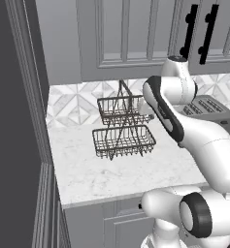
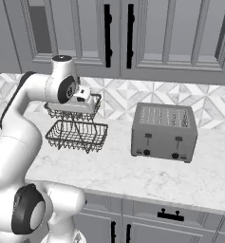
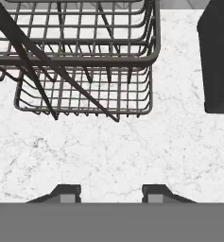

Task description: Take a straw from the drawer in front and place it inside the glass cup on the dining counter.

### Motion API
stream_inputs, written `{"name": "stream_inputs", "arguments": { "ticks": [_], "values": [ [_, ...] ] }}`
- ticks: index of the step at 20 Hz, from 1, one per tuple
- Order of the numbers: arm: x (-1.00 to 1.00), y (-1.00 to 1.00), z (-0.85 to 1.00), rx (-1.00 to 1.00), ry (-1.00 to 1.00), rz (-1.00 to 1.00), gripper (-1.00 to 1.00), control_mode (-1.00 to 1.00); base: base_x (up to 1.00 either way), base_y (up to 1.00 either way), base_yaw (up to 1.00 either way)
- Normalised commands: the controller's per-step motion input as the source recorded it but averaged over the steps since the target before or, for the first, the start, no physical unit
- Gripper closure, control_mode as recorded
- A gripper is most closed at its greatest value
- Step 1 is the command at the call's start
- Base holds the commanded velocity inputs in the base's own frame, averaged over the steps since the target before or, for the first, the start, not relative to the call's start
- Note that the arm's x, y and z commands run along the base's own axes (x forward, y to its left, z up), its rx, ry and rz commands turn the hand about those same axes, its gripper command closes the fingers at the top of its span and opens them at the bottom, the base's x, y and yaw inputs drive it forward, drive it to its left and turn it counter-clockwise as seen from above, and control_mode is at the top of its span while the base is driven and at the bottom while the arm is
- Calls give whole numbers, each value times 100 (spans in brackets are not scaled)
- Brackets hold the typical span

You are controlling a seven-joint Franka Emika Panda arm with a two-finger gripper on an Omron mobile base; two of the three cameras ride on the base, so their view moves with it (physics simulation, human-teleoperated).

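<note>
Gripper (image 3: 111,191) parted (empty), over marble counter (image 3: 108,151), near wire baskets (image 3: 85,90).

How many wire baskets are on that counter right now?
2, stacked on one stand beside the toaster: the upper basket toward the tiled wall, the lower basket nearer the counter edge. The arm hides part of the upper one.

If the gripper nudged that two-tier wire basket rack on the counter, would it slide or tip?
The wire basket rack would probably slide, since the marble counter looks smooth. Being open mesh with nothing visible in it, it is likely light for its size. A push high on the upper tier might tip it, as it stands taller than the toaster.
</note>
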Motion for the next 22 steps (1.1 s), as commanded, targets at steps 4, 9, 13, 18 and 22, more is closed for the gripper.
{"name": "stream_inputs", "arguments": {
  "ticks": [4,9,13,18,22],
  "values": [
    [0,0,0,0,0,0,-100,100,-1,-1,1],
    [0,0,0,0,0,0,-100,100,-48,-30,30],
    [0,0,0,0,0,0,-100,100,-53,-39,43],
    [0,0,0,0,0,0,-100,100,-33,-35,44],
    [0,0,0,0,0,0,-100,100,-30,-46,44]
  ]
}}
